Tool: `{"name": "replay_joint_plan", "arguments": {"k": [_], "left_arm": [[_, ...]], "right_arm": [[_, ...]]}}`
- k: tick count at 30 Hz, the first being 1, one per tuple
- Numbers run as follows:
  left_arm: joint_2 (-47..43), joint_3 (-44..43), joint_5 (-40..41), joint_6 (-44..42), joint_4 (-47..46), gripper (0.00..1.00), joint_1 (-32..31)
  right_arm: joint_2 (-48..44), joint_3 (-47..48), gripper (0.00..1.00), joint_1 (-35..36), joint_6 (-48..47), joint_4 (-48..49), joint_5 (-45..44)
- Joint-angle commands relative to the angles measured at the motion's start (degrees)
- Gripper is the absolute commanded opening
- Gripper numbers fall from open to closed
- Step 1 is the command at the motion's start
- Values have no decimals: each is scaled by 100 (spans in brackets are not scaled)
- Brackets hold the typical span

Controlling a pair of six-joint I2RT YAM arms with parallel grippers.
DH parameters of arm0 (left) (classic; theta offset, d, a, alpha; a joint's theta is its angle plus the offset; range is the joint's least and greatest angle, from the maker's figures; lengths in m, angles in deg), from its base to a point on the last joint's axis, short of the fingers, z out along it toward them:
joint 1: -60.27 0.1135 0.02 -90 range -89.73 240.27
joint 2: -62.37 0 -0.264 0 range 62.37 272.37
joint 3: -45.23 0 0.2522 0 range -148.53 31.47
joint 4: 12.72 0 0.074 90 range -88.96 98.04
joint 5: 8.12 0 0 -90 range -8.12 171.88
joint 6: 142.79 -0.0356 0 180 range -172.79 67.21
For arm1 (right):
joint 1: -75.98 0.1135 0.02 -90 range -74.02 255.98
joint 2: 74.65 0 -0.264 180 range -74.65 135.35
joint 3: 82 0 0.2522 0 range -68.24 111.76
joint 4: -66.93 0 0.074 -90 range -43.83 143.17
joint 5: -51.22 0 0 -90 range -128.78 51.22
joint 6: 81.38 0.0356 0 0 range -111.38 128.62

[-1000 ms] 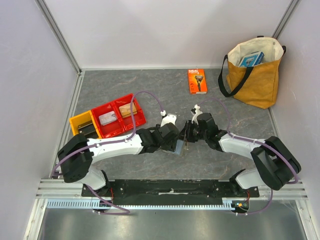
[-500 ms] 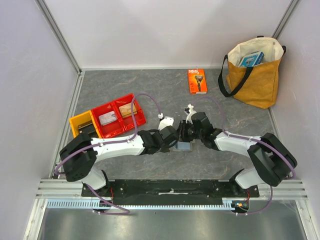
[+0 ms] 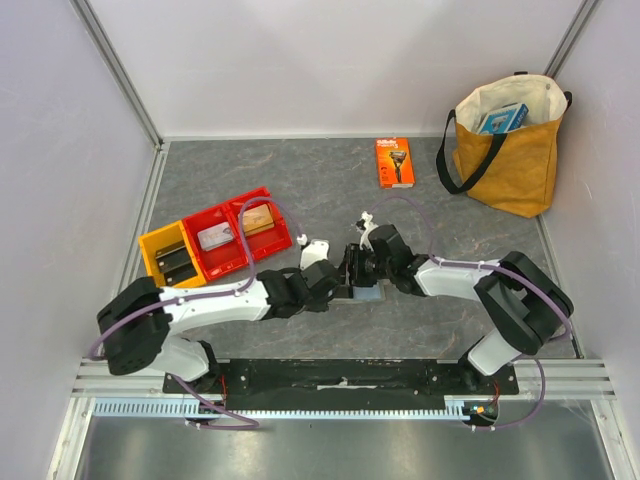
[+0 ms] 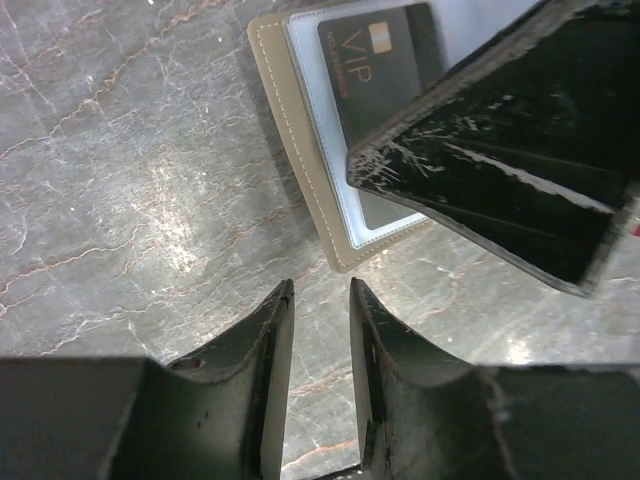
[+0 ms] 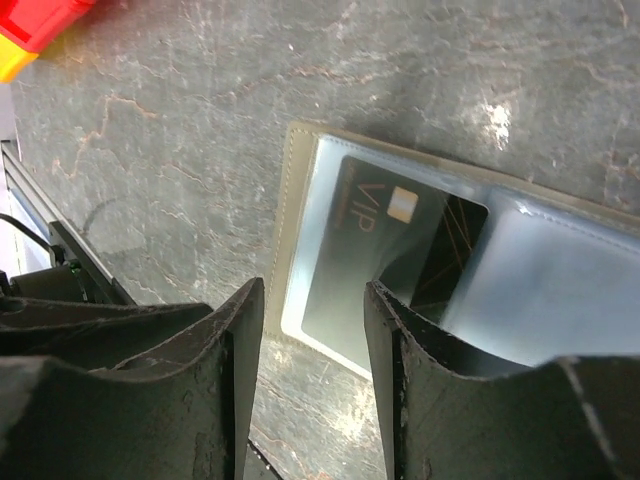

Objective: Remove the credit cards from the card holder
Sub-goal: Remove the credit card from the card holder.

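Two empty grippers mid-frame: left gripper [image 4: 320, 290] barely open, right gripper [image 5: 312, 290] roughly half open. Card holder [image 4: 305, 170] lies open, upper middle of the left wrist view, black card [image 4: 385, 70] tucked inside.

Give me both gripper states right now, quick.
Left gripper: slightly open, holding nothing, over bare table next to the card holder.
Right gripper: open, holding nothing, over the card holder's edge.
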State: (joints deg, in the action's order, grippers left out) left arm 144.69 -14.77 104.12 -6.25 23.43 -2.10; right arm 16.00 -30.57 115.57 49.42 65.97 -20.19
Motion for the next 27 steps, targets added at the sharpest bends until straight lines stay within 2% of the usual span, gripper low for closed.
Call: {"name": "replay_joint_plan", "arguments": {"k": [1, 6, 13, 21, 27], "left_arm": [[-576, 115, 123, 417, -262, 36, 6], [-762, 124, -166, 329, -683, 37, 119], [-543, -341, -712, 66, -1044, 32, 409], [195, -535, -1248, -93, -1360, 21, 857], [618, -307, -1266, -23, -1439, 10, 981]], "right_arm": [[-222, 425, 52, 22, -326, -206, -65], [-636, 531, 53, -30, -634, -752, -549], [-689, 329, 51, -224, -687, -796, -602], [-628, 179, 45, -250, -643, -700, -953], [-461, 92, 43, -268, -661, -621, -954]]}}
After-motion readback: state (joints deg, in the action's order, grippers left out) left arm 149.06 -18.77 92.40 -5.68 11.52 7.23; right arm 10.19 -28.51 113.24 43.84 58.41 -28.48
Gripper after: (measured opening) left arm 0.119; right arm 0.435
